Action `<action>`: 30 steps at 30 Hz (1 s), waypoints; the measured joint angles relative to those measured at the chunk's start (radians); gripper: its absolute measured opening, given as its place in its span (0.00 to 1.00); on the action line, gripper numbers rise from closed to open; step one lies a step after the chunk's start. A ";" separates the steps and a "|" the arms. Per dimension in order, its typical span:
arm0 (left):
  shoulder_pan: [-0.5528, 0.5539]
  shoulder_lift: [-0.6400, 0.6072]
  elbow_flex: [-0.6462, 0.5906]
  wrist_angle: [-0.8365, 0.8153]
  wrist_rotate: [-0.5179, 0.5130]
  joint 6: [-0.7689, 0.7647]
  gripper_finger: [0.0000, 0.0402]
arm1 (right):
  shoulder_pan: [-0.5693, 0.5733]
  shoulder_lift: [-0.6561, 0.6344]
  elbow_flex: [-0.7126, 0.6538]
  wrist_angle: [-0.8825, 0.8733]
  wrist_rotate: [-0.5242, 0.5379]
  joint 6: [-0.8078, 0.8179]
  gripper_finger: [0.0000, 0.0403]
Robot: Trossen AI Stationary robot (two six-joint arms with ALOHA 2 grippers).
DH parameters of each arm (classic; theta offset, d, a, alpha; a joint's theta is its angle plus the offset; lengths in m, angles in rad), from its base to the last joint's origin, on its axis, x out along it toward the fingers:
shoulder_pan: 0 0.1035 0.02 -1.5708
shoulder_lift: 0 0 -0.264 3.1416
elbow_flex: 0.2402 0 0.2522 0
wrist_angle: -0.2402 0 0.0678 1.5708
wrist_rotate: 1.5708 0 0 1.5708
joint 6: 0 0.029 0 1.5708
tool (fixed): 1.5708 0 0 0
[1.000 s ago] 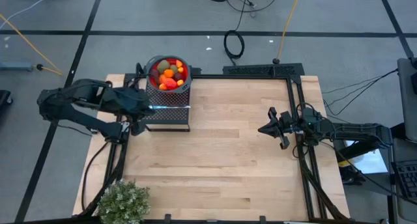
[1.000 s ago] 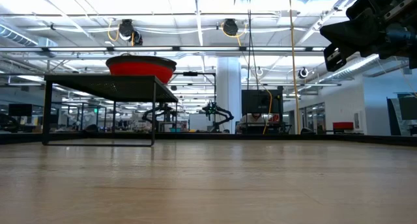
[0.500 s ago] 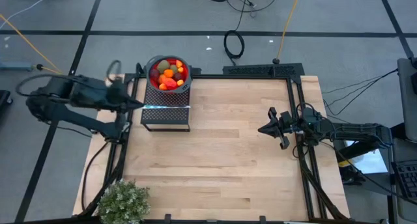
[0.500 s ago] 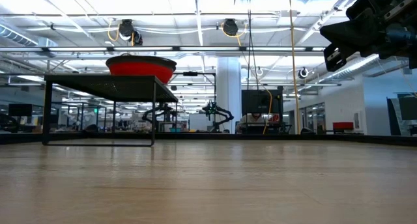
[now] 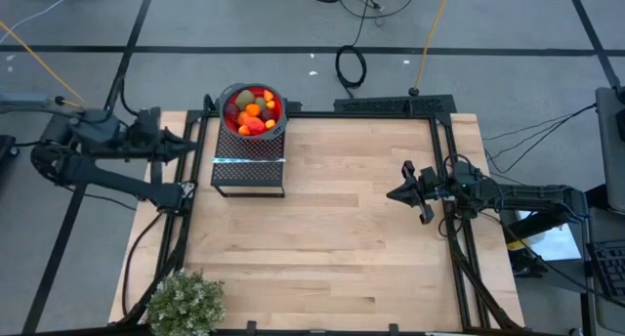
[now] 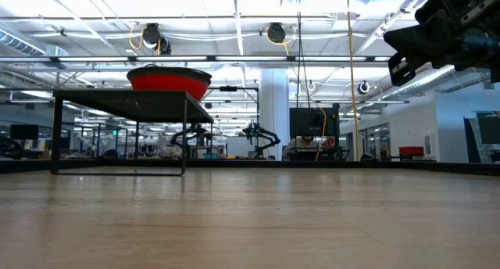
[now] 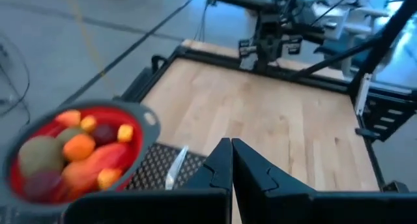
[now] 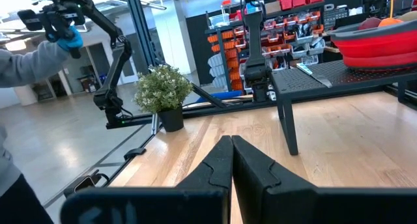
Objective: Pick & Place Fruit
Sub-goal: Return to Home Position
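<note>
Fruit [image 5: 252,111] lay heaped in the red bowl [image 5: 224,99] on the shelf [image 5: 249,162] at the bench's [image 5: 332,229] back left. My left jaws, just beside the shelf, and my right jaws, at the right edge, were shut and empty. I judged the step was homing, and the next move called for folding back clear of the shelf.

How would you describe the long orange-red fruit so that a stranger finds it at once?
On the wooden table, in the corner beside the left arm, a black mesh shelf carries a red strainer bowl. Inside the bowl, at the pile's edge nearest the table's middle, lies the fruit: the only elongated piece among round balls and ovals.
</note>
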 joint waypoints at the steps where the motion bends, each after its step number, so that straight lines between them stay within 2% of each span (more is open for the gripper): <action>1: 0.000 -0.012 -0.027 0.034 0.009 0.020 0.00 | 0.000 0.000 0.000 0.000 0.000 0.000 0.00; 8: 0.000 -0.140 -0.270 0.176 0.095 0.078 0.00 | 0.000 0.000 0.000 0.000 0.000 0.000 0.00; 18: 0.000 -0.412 -0.570 0.350 0.137 0.079 0.00 | 0.000 0.000 0.000 0.000 0.000 0.000 0.00; 23: 0.000 -0.518 -0.683 0.358 0.149 0.079 0.01 | 0.000 0.000 0.000 0.000 0.000 0.000 0.00; 30: 0.000 -0.639 -0.775 0.364 0.203 0.097 0.01 | 0.000 0.000 0.000 0.000 0.000 0.000 0.00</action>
